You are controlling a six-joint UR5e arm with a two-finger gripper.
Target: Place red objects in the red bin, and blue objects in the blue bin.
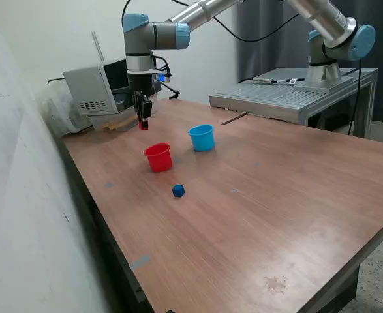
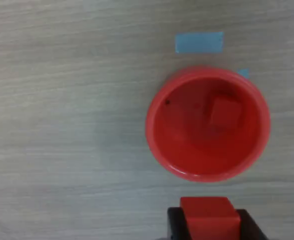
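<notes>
Above and just beyond the red bin (image 1: pixel 158 157), toward the exterior view's left, the gripper (image 1: pixel 143 122) hangs clamped on a red cube (image 2: pixel 208 216), its jaws pinching the cube's two sides. In the wrist view the held cube sits beside the bin's rim, not over its mouth, so a release from this spot would likely drop it on the table (image 1: pixel 276 215) or clip the rim and bounce it away. A second red cube (image 2: pixel 225 113) already lies inside the bin. Nearer the camera than the red bin, a blue cube (image 1: pixel 178 190) rests on the table, well apart from it. To the right of the red bin stands the blue bin (image 1: pixel 202 137); its inside cannot be seen, so whether it holds anything is unclear
</notes>
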